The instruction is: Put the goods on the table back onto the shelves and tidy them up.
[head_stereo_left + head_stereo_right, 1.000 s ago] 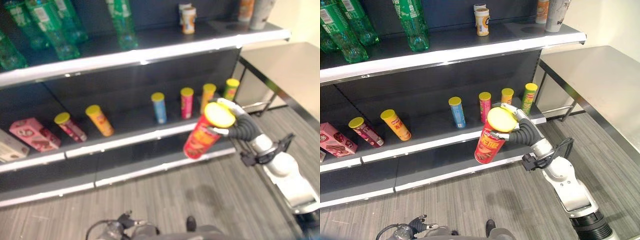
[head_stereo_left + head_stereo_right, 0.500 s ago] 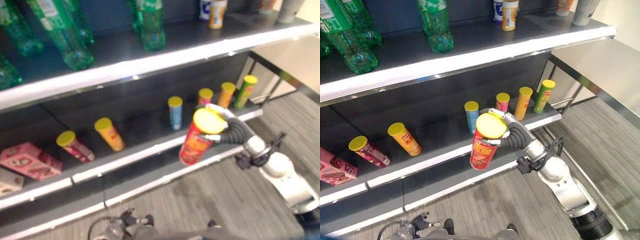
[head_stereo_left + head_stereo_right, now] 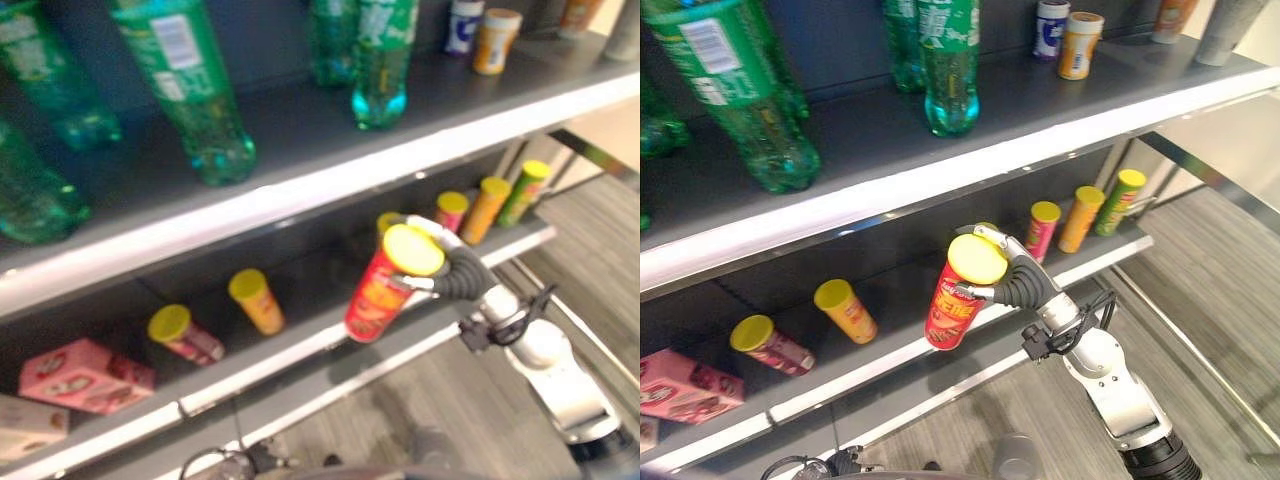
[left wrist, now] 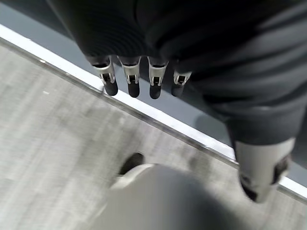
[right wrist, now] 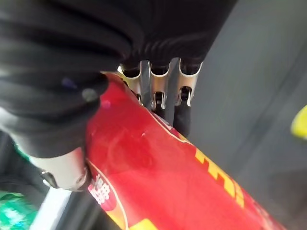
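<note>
My right hand (image 3: pixel 1018 283) is shut on a red chip can with a yellow lid (image 3: pixel 954 305), held tilted in front of the lower shelf's white edge (image 3: pixel 890 357). In the right wrist view the fingers (image 5: pixel 163 93) and thumb wrap the red can (image 5: pixel 163 187). On the lower shelf stand pink (image 3: pixel 1042 229), orange (image 3: pixel 1080 217) and green (image 3: pixel 1117 201) cans to the right. An orange can (image 3: pixel 846 310) and a dark red can (image 3: pixel 770 344) stand to the left. My left hand (image 4: pixel 139 81) hangs low over the floor by the shelf's base, fingers straight and empty.
Green bottles (image 3: pixel 948 60) stand on the upper shelf, with a blue can (image 3: pixel 1050 27) and an orange can (image 3: pixel 1079 44) further right. A pink box (image 3: pixel 685 385) lies at the lower shelf's left end. A metal table (image 3: pixel 1240 130) stands to the right of the shelves.
The camera has come closer to the shelves and the scene has shifted. My right hand, still holding the red can, is nearer the lower shelf, in front of the blue can there.
</note>
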### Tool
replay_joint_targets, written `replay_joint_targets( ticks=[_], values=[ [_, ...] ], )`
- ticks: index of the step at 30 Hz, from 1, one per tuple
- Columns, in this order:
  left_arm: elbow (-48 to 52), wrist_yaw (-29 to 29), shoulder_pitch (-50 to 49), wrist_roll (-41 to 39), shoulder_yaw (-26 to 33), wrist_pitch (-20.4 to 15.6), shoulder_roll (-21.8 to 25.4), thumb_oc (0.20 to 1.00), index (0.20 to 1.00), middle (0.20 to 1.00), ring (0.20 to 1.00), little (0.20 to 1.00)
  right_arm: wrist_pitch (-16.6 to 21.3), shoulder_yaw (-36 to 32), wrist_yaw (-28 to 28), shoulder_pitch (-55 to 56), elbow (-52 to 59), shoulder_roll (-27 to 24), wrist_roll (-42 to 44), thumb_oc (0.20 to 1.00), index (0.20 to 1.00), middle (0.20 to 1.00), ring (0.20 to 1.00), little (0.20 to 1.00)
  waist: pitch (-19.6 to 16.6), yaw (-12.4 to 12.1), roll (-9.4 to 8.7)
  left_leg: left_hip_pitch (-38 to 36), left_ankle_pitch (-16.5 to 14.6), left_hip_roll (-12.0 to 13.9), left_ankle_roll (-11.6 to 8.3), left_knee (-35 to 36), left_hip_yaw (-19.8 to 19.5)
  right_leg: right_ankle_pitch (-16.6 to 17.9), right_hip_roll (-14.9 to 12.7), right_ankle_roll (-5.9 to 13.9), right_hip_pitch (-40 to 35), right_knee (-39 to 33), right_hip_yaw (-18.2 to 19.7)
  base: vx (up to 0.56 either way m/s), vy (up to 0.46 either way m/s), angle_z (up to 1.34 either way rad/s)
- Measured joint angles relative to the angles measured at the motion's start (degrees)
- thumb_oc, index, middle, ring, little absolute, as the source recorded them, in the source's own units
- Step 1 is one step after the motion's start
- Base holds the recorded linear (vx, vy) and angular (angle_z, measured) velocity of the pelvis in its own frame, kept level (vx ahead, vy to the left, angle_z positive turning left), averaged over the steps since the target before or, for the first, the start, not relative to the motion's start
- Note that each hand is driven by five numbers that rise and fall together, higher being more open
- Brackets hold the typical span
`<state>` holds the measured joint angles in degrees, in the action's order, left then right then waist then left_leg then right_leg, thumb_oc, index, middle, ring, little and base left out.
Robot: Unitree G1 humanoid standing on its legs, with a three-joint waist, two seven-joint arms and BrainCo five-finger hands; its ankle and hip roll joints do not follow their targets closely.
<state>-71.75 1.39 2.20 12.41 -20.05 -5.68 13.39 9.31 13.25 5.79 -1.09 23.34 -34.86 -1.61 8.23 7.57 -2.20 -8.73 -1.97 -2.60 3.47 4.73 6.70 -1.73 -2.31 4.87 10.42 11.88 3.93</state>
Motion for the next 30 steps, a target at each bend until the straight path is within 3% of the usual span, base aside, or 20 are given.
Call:
replay_joint_targets(
  ticks=[1,2,4,6,9,13,18,23,30],
  values=[
    [-0.22,-0.35,0.24,-0.01,0.51,-0.16,-0.56,1.0,1.0,1.0,1.0,1.0,-0.06,0.15,-0.05,0.33,-0.79,0.08,-0.06,0.2,0.2,0.2,0.2,0.2,-0.15,-0.2,0.16,-1.1,-0.16,0.27,-0.58,0.25,-0.18,2.4,0.52,-1.59,-1.37,-1.43,0.0,0.11,-0.061,0.17],
    [-0.17,-0.43,-0.03,-0.02,0.95,-0.42,-0.9,1.0,1.0,1.0,1.0,1.0,-0.04,0.44,-0.03,0.72,-1.11,0.12,-0.05,0.2,0.2,0.2,0.2,0.2,-0.46,-0.52,1.29,-1.71,-0.27,1.05,-1.34,0.24,0.31,3.06,1.3,-1.11,-2.88,-4.22,0.03,0.07,-0.071,-0.16],
    [0.67,-0.74,-0.42,-0.03,1.07,-0.58,-2.15,1.0,1.0,1.0,1.0,1.0,0.15,0.34,-0.17,0.72,-0.88,-0.47,0.06,0.2,0.2,0.2,0.2,0.2,-1.0,-0.8,3.56,-1.46,-0.4,2.21,-2.01,0.2,0.27,5.0,2.4,-2.83,-4.53,-7.55,-0.08,0.1,-0.111,-0.12],
    [0.75,-0.75,-0.57,-0.07,2.28,-0.48,-2.98,1.0,1.0,1.0,1.0,1.0,0.08,0.52,-0.11,1.18,-1.24,-1.47,0.02,0.2,0.2,0.2,0.2,0.2,-1.03,-0.87,4.47,-1.61,-0.55,2.99,-2.64,0.19,-0.05,5.85,2.94,-2.99,-6.18,-10.42,-0.51,0.1,-0.109,0.19],
    [0.74,-0.99,-0.6,-0.23,2.72,-0.68,-3.24,1.0,1.0,1.0,1.0,1.0,0.21,0.62,0.12,4.06,-1.08,-2.56,0.02,0.2,0.2,0.2,0.2,0.2,-1.21,-1.09,4.48,-1.87,-0.68,4.21,-3.22,-0.13,-1.56,8.3,3.81,-4.12,-10.19,-16.56,-2.01,0.05,-0.081,0.21],
    [0.84,-1.22,-0.58,-0.04,2.66,-0.62,-3.12,1.0,1.0,1.0,1.0,1.0,0.77,3.04,0.1,6.75,-1.18,-2.99,-1.08,0.2,0.2,0.2,0.2,0.2,-1.16,-0.88,4.52,-1.45,-0.77,5.24,-3.56,0.21,-1.6,8.56,4.67,-4.37,-10.04,-17.28,-2.68,0.0,-0.036,0.06],
    [1.03,-1.94,-1.47,-0.03,2.68,-0.83,-2.55,1.0,1.0,1.0,1.0,1.0,4.12,10.33,-2.06,5.04,-3.78,-6.28,-12.0,0.2,0.2,0.2,0.2,0.2,-1.34,-1.31,4.0,-0.99,-0.94,5.31,-3.87,0.34,-2.4,8.24,4.58,-4.84,-10.03,-17.3,-3.32,0.0,-0.011,0.06],
    [1.08,-3.36,-3.41,-0.23,4.59,-0.93,-1.86,1.0,1.0,1.0,1.0,1.0,4.54,16.72,-2.89,4.78,-11.91,-4.21,-18.04,0.2,0.2,0.2,0.2,0.2,-1.68,-3.35,3.68,-0.45,-0.73,5.18,-4.11,0.25,-3.6,8.47,4.13,-4.52,-10.04,-17.3,-4.89,0.0,0.02,0.17],
    [0.89,-4.07,-5.67,-1.28,4.79,-0.63,-1.42,1.0,1.0,1.0,1.0,1.0,3.77,18.33,-5.64,3.09,-19.09,2.16,-18.13,0.2,0.2,0.2,0.2,0.2,-1.68,-3.88,3.68,-0.32,-0.67,4.3,-4.05,0.25,-4.64,8.56,3.06,-4.39,-10.17,-17.3,-5.77,-0.01,0.049,0.06]
  ],
)
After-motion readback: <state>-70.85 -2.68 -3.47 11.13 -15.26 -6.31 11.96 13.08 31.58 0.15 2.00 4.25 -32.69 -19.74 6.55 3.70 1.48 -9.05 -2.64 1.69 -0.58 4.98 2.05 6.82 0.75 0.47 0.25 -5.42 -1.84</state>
